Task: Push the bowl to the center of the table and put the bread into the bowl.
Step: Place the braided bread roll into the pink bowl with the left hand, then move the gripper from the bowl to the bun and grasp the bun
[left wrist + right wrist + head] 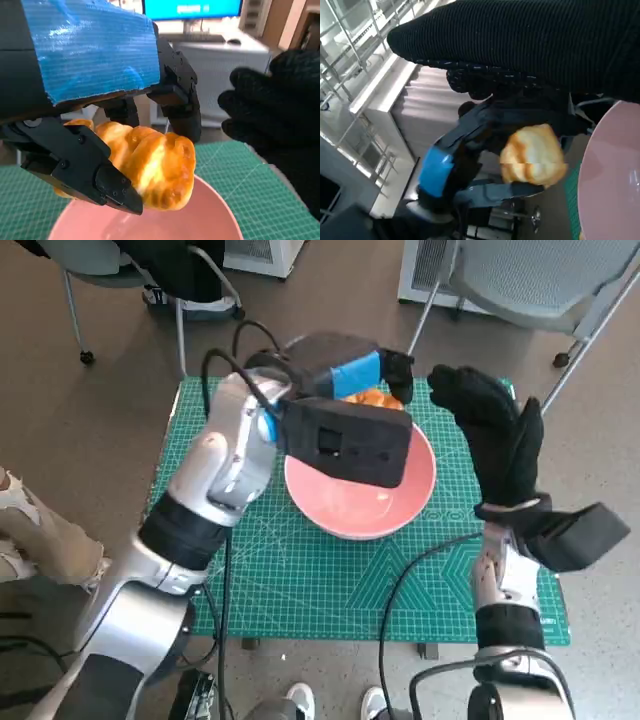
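- Head view shows the green cutting mat (pixel 330 580) covering the small table, the biggest thing in the scene, with office chair legs (pixel 75 315) on the floor beyond it.
- Next in size, the pink bowl (pixel 350 505) sits near the middle of the mat, so the pushing step looks finished to me.
- Left hand (pixel 375 375), black with blue tape on its back, hangs over the bowl's far rim; its fingers (pixel 95 172) are clamped around the bread, as the left wrist view shows plainly.
- Right hand (pixel 495 435), in the black knitted glove, is raised just beside the bowl on the robot's right, fingers spread and holding nothing.
- Smallest is the bread (pixel 147 167), a golden, glazed, lobed roll, held above the bowl's inside and not touching it; the right wrist view shows it next to the pink rim.
- Handling, as a judgement: the roll looks light and soft, so a hard squeeze would dent or tear it, and the shiny crust may be a little slippery. Taking it across the thick middle, as now, seems the safest hold. A short drop should not harm it, and the bowl looks stiff and smooth, unlikely to tip under so light a load.
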